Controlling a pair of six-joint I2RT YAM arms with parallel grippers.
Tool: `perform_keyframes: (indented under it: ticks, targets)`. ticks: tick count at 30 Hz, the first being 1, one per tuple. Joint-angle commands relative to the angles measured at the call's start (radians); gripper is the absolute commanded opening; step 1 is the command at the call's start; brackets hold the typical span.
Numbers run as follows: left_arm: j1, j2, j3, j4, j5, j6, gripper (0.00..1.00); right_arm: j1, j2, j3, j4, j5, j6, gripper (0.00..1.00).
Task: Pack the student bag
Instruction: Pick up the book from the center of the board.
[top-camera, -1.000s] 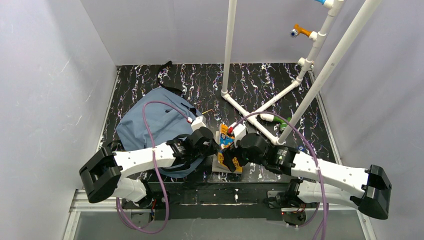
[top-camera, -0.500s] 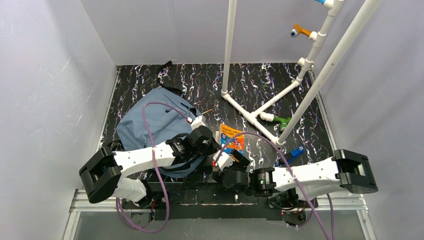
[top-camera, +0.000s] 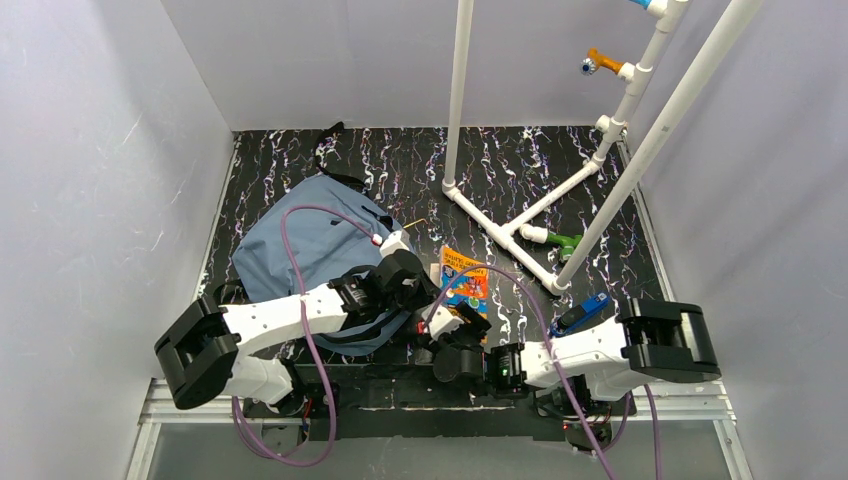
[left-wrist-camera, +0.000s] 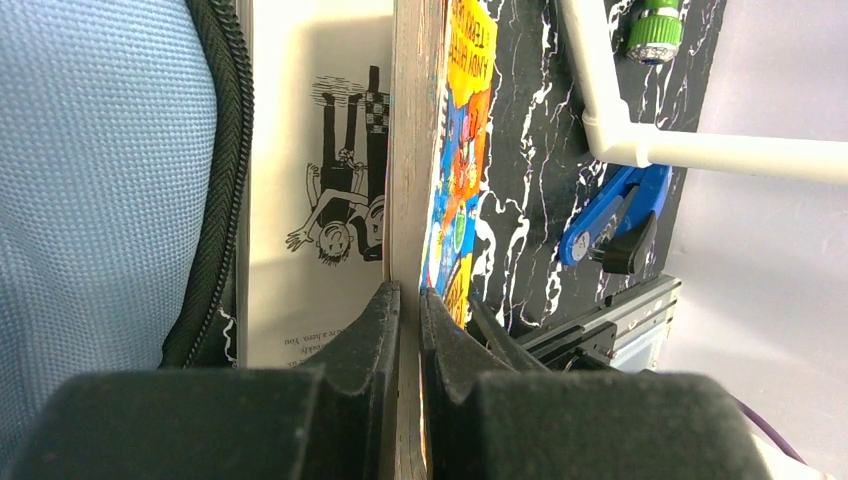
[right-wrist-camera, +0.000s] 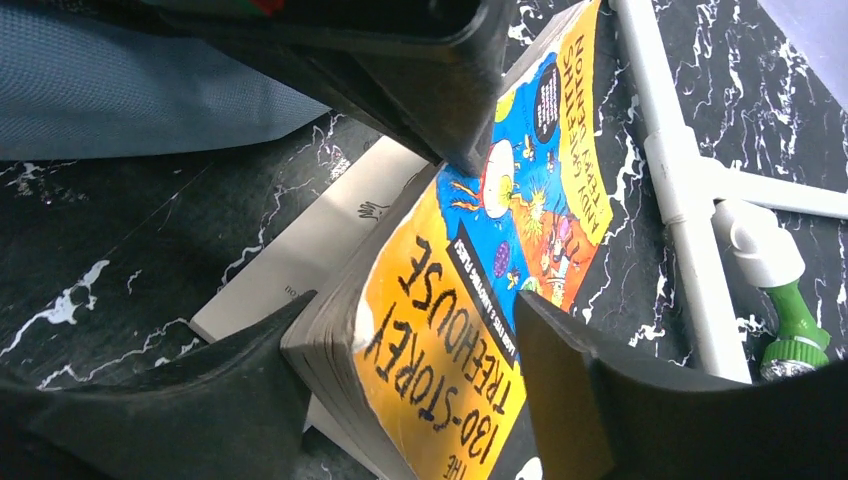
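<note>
At the student bag (top-camera: 300, 240) edge, left end effector (left-wrist-camera: 410, 300) clamps book (left-wrist-camera: 462, 170); right end effector (right-wrist-camera: 412, 312) gapes astride.

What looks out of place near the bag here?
The yellow-covered paperback book beside the slate-blue fabric backpack is splayed open: the left gripper pinches its thick page block tilted up, while a white illustrated page lies flat underneath, likely to crease.

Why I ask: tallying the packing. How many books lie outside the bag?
1: the orange paperback beside the student bag, pinched by the left gripper. The white page beside it may be its own; the bag may hide others.
</note>
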Motion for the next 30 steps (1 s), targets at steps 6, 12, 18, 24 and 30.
perform_keyframes:
  ticks: [6,12,18,24,30]
  targets:
    - [0.004,-0.074,0.018,0.022,0.000,-0.015,0.00,0.004,0.048,-0.004,0.111,0.143,0.036,0.37]
    - [0.029,-0.103,0.044,-0.060,-0.001,0.005,0.18,-0.016,-0.039,-0.003,0.027,0.141,0.059,0.01]
    - [0.042,-0.204,0.141,-0.218,-0.066,0.158,0.63,-0.052,-0.231,0.044,-0.172,0.112,0.077,0.01]
    - [0.050,-0.359,0.171,-0.366,-0.260,0.186,0.80,-0.151,-0.379,0.141,-0.311,0.001,0.058,0.01]
    - [0.067,-0.449,0.115,-0.383,-0.271,0.100,0.93,-0.315,-0.457,0.248,-0.326,-0.220,0.053,0.01]
